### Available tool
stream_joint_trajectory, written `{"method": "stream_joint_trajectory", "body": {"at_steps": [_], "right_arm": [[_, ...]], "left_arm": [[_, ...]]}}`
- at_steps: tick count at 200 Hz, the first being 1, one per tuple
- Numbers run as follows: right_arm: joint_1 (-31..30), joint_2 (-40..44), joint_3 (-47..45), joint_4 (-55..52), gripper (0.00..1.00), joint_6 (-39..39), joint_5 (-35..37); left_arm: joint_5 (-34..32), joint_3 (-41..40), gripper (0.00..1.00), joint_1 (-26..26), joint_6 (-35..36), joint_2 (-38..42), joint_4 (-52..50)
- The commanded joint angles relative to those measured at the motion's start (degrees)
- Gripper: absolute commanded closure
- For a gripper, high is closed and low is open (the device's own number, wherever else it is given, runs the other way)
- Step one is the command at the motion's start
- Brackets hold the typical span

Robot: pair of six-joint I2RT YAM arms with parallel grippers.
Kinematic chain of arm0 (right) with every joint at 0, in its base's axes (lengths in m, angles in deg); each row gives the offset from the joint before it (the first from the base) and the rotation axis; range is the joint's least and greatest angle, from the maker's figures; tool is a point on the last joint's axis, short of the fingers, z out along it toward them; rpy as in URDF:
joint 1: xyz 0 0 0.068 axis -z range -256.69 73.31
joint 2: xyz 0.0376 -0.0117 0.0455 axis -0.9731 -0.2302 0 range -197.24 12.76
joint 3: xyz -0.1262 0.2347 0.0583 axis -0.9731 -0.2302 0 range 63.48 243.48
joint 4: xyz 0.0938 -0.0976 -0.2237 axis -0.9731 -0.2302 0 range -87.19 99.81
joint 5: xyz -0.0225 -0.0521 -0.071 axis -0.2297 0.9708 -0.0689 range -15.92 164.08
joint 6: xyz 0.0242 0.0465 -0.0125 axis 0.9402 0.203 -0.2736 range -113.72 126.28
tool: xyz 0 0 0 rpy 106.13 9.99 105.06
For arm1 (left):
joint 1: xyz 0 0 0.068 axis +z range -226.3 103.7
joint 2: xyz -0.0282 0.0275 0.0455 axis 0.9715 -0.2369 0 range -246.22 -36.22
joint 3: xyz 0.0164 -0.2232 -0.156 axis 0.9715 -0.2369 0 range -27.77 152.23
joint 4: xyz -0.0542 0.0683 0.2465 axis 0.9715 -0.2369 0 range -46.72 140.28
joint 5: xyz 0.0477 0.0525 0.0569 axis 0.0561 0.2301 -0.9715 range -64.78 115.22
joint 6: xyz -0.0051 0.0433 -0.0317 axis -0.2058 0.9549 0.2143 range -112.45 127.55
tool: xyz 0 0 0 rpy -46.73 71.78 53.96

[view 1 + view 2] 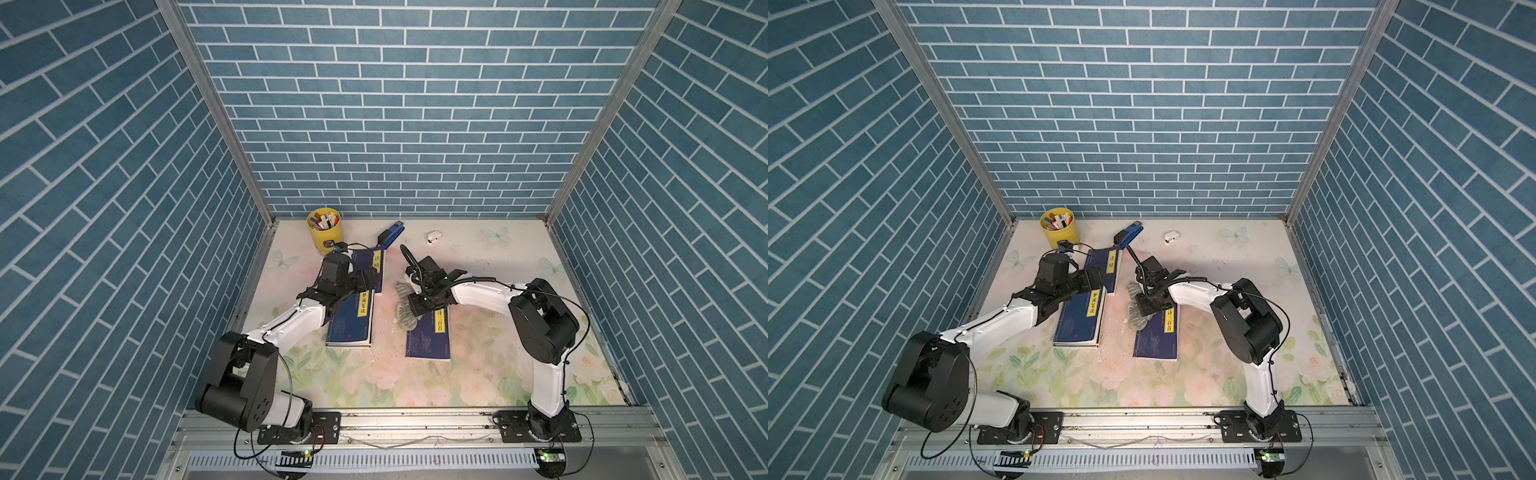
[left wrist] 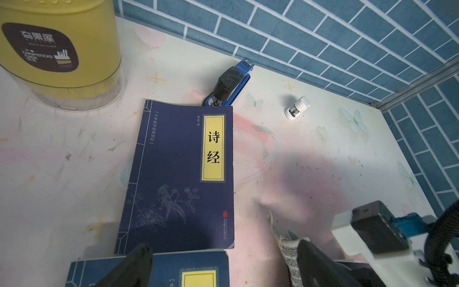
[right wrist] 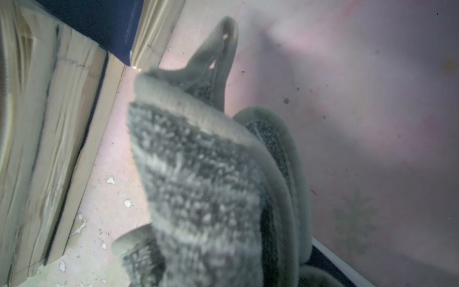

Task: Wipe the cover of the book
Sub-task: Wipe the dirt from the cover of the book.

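Nubbly grey cloth (image 3: 198, 186) — flat, glossy blue book (image 1: 428, 340)

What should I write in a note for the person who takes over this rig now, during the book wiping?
Left gripper: open, over the far end of the left book, holding nothing.
Right gripper: shut on the grey cloth, at the far corner of the right book.
Third book lies further back, by the stapler.
Done: cloth is gripped; crumbs lie on the table between the books.
To do: how much is wiped cannot be told; continue over the covers.
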Motion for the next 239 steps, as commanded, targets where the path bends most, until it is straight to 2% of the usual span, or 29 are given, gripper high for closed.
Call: {"method": "stream_joint_trajectory", "body": {"at_steps": [1,27,55,111,142,165,190,239], "right_arm": [[-1.72,-3.95,-1.43,-4.17,1.0,-1.37,-0.1],[-2.4,-2.83,-3.09,-4.38,1.0,-0.91,-0.42],[-3.31,1.09,-9.43,-4.35,1.0,0.75,-0.86],[-12.92,10.23,-22.5,-2.21,1.0,7.05,-0.71],[-13.08,14.32,-27.86,-0.56,1.0,9.93,2.95],[-10.98,13.74,-26.66,-1.23,1.0,9.23,6.91],[-5.1,9.98,-23.33,0.52,1.0,9.73,7.68],[0.2,0.51,-8.83,-3.4,1.0,5.59,10.52]], "left_arm": [[0.05,-0.58,0.04,0.49,0.27,-0.03,0.71],[0.02,-0.96,0.04,0.75,0.25,0.34,0.71],[-0.24,-1.31,0.04,0.94,0.29,0.54,0.96],[0.74,-0.52,0.04,1.29,0.03,-1.13,1.98],[1.08,-0.61,0.04,1.32,-0.28,-1.23,2.6],[1.51,-0.52,0.04,1.3,-0.26,-1.41,2.62],[1.81,-1.02,0.04,1.34,-0.29,-1.26,2.52],[1.9,-2.28,0.04,1.3,-0.11,0.03,2.29]]}}
